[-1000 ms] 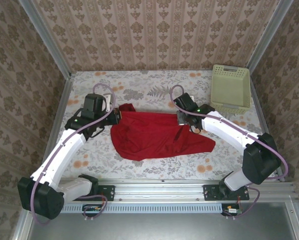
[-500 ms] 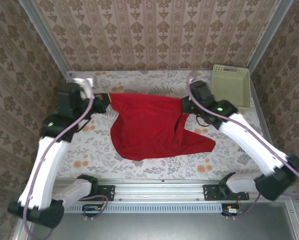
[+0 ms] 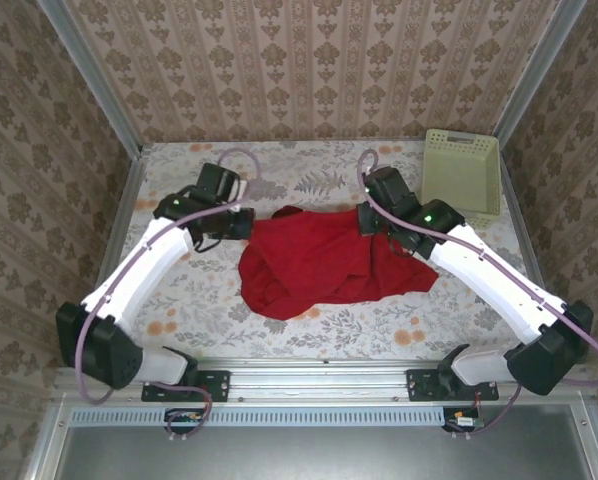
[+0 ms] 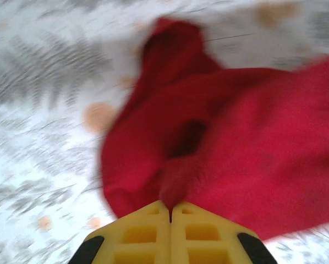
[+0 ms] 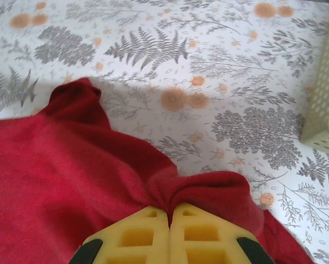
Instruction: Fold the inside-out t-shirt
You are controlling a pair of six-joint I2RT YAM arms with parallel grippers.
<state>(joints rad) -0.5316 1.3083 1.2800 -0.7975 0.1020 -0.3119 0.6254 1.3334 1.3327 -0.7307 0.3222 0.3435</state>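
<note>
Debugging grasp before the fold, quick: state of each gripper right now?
Left gripper: shut, fingers pinching a bunched edge of the red t-shirt.
Right gripper: shut, fingers pinching the red t-shirt's other side.

Red inside-out t-shirt [image 3: 314, 262], upper edge held up between both grippers, lower part creased on floral cloth
</note>
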